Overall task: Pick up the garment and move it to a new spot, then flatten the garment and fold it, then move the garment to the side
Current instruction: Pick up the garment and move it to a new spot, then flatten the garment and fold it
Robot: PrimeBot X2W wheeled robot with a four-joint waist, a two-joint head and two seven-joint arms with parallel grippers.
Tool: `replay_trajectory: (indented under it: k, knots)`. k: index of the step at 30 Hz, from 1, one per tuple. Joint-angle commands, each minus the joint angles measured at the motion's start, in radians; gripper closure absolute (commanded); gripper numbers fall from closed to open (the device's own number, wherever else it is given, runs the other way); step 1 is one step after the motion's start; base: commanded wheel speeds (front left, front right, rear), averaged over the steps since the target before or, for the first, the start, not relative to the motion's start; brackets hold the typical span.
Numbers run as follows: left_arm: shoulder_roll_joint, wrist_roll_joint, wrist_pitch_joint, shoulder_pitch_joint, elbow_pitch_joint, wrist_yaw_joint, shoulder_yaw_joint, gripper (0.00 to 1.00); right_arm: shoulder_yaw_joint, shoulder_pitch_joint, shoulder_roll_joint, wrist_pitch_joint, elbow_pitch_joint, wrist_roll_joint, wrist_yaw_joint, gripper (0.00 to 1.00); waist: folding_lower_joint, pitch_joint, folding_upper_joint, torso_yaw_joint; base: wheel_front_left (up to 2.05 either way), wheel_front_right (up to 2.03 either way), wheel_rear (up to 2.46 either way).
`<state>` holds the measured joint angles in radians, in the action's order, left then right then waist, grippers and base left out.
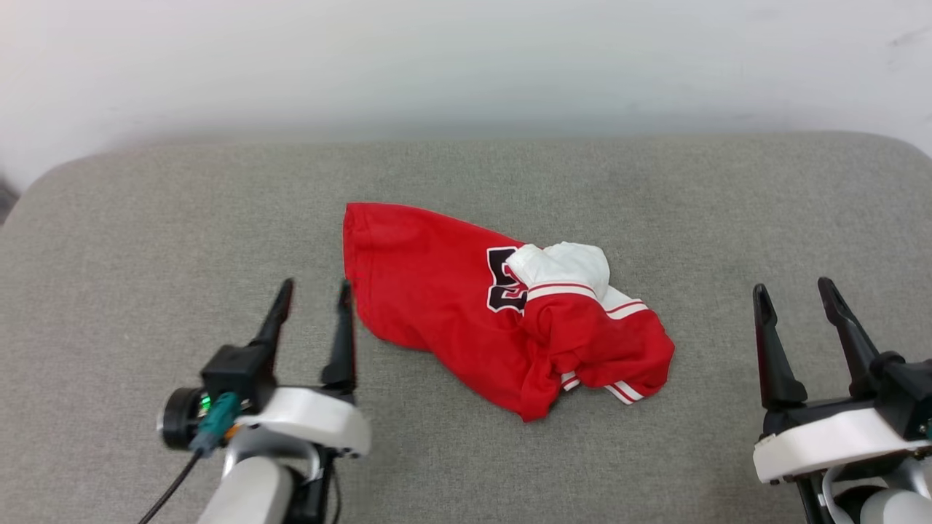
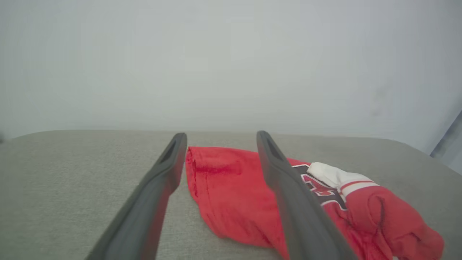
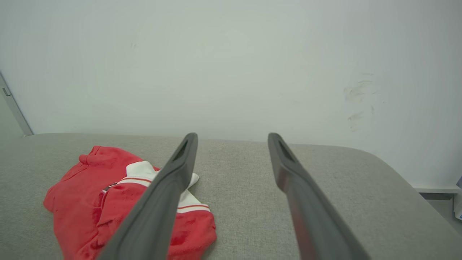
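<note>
The red shirt (image 1: 437,306) lies bunched on the grey surface (image 1: 145,255), just beside the left claw (image 1: 317,285) and well apart from the right claw (image 1: 792,286). Both claws hang spread and empty, flanking it, likely so either can take an edge for the lift.

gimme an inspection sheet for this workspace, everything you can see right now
surface: grey fabric-covered pad, no stains seen
job's things: garment lies crumpled near the pad's middle, a white sleeve bunched over part of the black number print; not yet flattened or folded
clutter: nothing seen
grippers: left gripper open and holding nothing, close by the garment's left edge; right gripper open and holding nothing, well apart from the garment
cables: black cable with a teal connector at the left wrist
surroundings: pale wall behind the pad, with faint scuff marks
</note>
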<state>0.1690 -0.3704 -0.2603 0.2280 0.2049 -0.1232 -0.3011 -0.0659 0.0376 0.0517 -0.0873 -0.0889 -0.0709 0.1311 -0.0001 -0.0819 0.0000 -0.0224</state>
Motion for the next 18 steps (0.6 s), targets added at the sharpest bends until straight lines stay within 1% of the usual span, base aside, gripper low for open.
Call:
replay_trajectory:
  k: [1, 3, 7, 13, 18]
  knots:
    - [0.014, 0.0, -0.006, -0.029, -0.016, -0.002, 0.016, 0.0, -0.006, -0.02, -0.001, 0.004, 0.004, -0.005, -0.001, 0.0, 0.0001, 0.013, 0.0, 0.004, 0.0, 0.0, 0.0]
    - [0.03, 0.002, -0.005, -0.06, -0.032, -0.004, 0.033, 0.0, -0.01, -0.036, -0.001, 0.009, 0.005, -0.004, -0.001, 0.0, 0.0001, 0.026, 0.0, 0.004, 0.0, 0.0, 0.0]
    - [0.046, 0.007, -0.005, -0.11, -0.052, 0.002, 0.036, 0.0, -0.013, -0.07, -0.002, 0.019, 0.0, -0.01, -0.001, 0.0, 0.0001, 0.05, 0.0, 0.002, 0.0, 0.0, 0.0]
    - [0.05, 0.008, -0.005, -0.153, -0.061, -0.01, 0.035, 0.0, 0.0, -0.106, -0.002, 0.036, -0.017, -0.013, -0.001, 0.0, 0.0001, 0.071, 0.0, -0.002, 0.0, 0.0, 0.0]
    - [0.052, 0.01, -0.005, -0.157, -0.057, -0.016, 0.038, 0.0, 0.006, -0.112, -0.002, 0.046, -0.033, -0.014, -0.001, 0.0, 0.0001, 0.072, 0.0, -0.005, 0.0, 0.0, 0.0]
